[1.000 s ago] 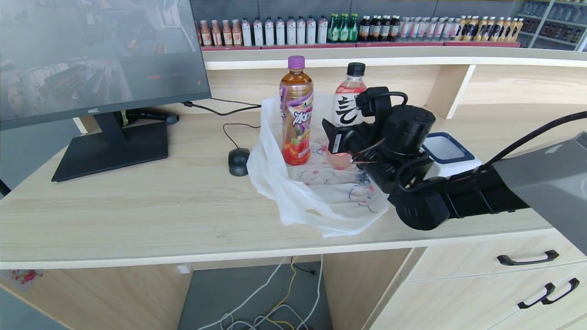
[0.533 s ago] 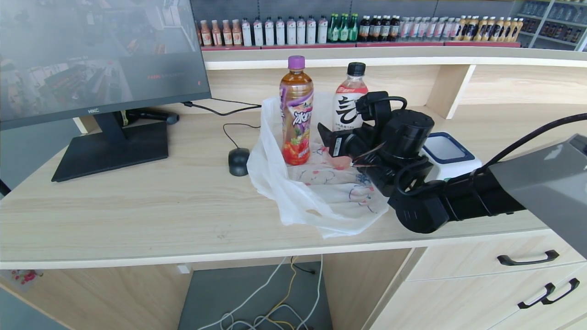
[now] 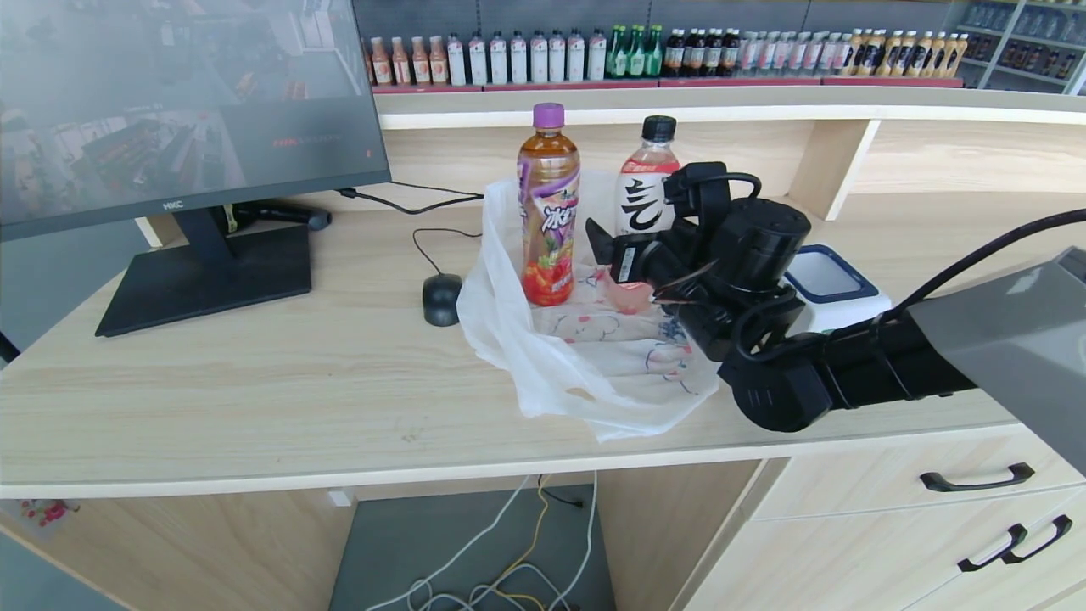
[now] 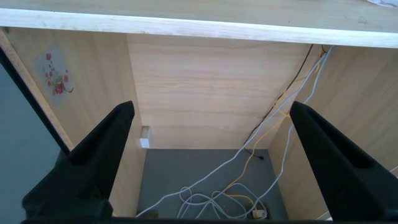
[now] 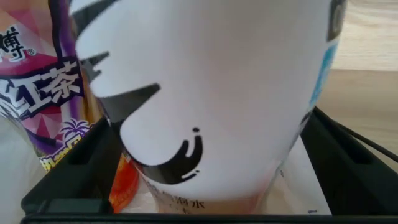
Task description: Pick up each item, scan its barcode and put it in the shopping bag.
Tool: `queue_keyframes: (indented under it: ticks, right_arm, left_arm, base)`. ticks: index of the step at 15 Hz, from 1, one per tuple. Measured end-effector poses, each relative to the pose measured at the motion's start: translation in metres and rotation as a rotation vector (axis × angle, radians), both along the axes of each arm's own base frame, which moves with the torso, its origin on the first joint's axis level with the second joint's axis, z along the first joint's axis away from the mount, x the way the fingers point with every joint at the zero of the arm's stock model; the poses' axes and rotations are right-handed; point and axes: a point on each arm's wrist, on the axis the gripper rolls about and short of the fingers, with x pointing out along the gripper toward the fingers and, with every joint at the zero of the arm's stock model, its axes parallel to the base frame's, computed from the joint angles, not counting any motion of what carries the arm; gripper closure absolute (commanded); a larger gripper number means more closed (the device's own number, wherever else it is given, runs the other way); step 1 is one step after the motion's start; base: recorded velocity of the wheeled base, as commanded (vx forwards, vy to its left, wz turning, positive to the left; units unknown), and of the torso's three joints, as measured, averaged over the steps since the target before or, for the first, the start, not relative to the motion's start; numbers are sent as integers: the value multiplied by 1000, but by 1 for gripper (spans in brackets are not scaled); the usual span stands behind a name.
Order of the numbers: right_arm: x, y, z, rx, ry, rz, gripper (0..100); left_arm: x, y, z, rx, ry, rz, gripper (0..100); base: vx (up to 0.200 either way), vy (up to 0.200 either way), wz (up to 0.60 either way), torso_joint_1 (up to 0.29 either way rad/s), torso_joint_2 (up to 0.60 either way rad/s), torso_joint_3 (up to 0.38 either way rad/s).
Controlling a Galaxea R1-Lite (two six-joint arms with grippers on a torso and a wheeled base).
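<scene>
While the black-capped clear bottle stays upright in the white plastic bag, our right claw edged sideways; it has opened and freed the bottle, and bagging seems nearly done.

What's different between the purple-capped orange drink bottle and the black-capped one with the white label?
The purple-capped orange drink bottle has a colourful purple wrap; the black-capped bottle has a white label and pale pink liquid. The right gripper straddles the black-capped bottle; the purple-capped one stands free. Both stand upright on the white plastic shopping bag.
</scene>
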Motion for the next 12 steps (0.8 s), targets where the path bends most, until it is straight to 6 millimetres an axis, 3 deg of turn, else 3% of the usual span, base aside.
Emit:
queue_keyframes:
  ticks: [6,9,12]
  right_arm:
    - [-18,-9,29,-2,-61,-12,0]
    - [-43,-23,39,-9,-48,-15,0]
    - [-82,-44,42,-13,-31,-28,0]
  left_arm:
    - [0,0,0,0,0,0,0]
    - [0,0,0,0,0,0,0]
    - [0,0,0,0,0,0,0]
  base:
    - [0,0,0,0,0,0]
    - [0,0,0,0,0,0]
    - [0,0,0,0,0,0]
